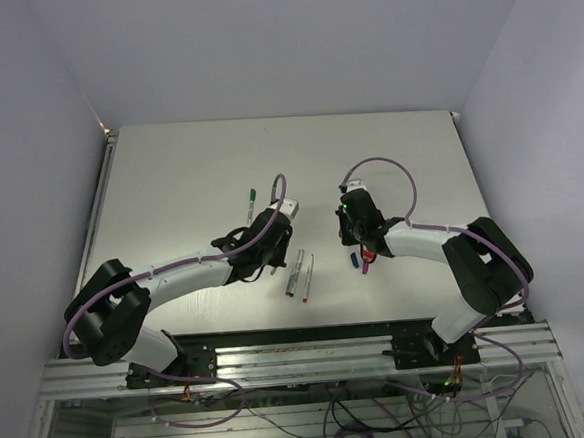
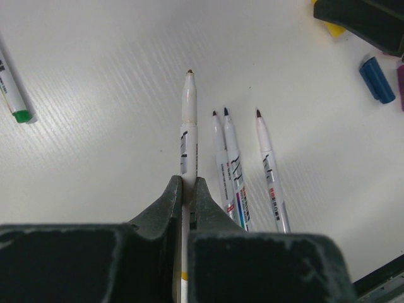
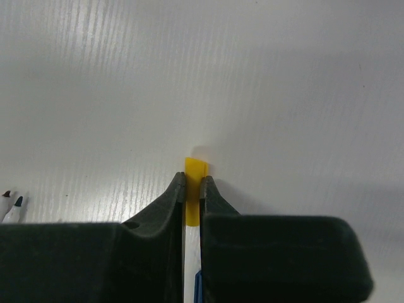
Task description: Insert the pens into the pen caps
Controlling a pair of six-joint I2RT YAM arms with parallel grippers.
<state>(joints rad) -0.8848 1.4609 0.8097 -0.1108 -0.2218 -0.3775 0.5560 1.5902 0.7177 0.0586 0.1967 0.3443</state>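
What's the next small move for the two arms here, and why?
Probably lift the right gripper and carry the yellow cap toward the pen: the right gripper is shut on the cap, the left gripper on the uncapped pen, and they are apart.

both arms are bent sharply at the elbow, their upper links leaning outward from the bases and their forearms reaching inward toward each other. the left arm (image 1: 186,277) runs low to its wrist, and the left gripper (image 2: 187,183) has its jaws pinched tight on a pen (image 2: 189,120). the right arm (image 1: 424,238) mirrors it, with the right gripper (image 3: 192,180) clamped on a yellow cap (image 3: 196,165).
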